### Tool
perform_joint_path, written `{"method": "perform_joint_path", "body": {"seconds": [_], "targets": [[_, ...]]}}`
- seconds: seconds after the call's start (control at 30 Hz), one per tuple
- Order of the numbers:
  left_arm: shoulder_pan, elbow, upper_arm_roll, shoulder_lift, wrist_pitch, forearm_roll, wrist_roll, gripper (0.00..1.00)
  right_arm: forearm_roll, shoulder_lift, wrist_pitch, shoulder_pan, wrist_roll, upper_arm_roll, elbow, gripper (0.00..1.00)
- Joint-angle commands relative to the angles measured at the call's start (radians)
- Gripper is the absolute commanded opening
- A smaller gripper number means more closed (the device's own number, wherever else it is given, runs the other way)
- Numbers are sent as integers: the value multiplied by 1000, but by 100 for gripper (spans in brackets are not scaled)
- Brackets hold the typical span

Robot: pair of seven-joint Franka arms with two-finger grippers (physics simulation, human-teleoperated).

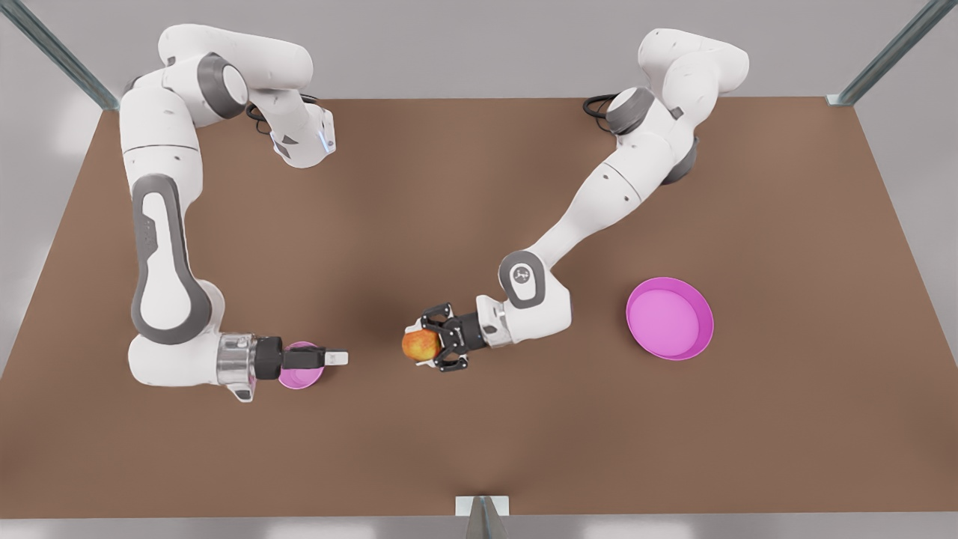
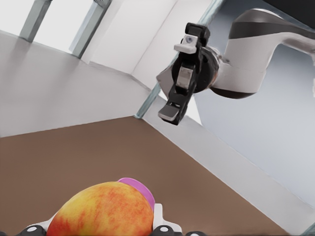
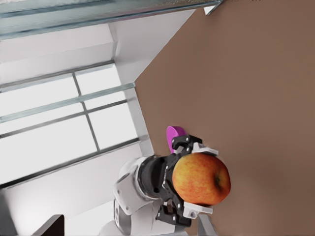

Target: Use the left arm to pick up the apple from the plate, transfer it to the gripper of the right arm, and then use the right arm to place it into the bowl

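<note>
The left hand (image 1: pixel 428 346) grips the apple (image 1: pixel 420 345) above the surface (image 1: pixel 479 224). The right hand (image 1: pixel 338 358), above the bowl (image 1: pixel 301 374), faces the apple; I cannot tell its fingers' state.

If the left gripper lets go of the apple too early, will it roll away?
Probably. The apple is round and held above bare table by the left gripper. The right gripper, over the bowl, is still apart.

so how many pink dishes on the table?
2. The plate sits toward the front view's right; the bowl is under the right gripper toward its left.
</note>
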Motion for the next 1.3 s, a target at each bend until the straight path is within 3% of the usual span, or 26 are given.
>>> {"method": "perform_joint_path", "body": {"seconds": [0.0,0.33,0.77,0.93,1.27], "targets": [[-1,1,-1,-1,-5,-6,470,71,60,12,96,14,-10,0,3,100],[14,1,-28,-10,-5,-12,473,71,100,133,136,31,-253,0,23,100],[14,1,-33,-7,-5,-13,499,72,134,133,86,31,-336,29,-33,100],[14,0,-33,-2,-5,-13,499,72,186,113,84,-65,-471,167,-206,98],[14,0,-31,-4,-5,-21,500,72,187,110,84,-74,-474,184,-206,98]]}}
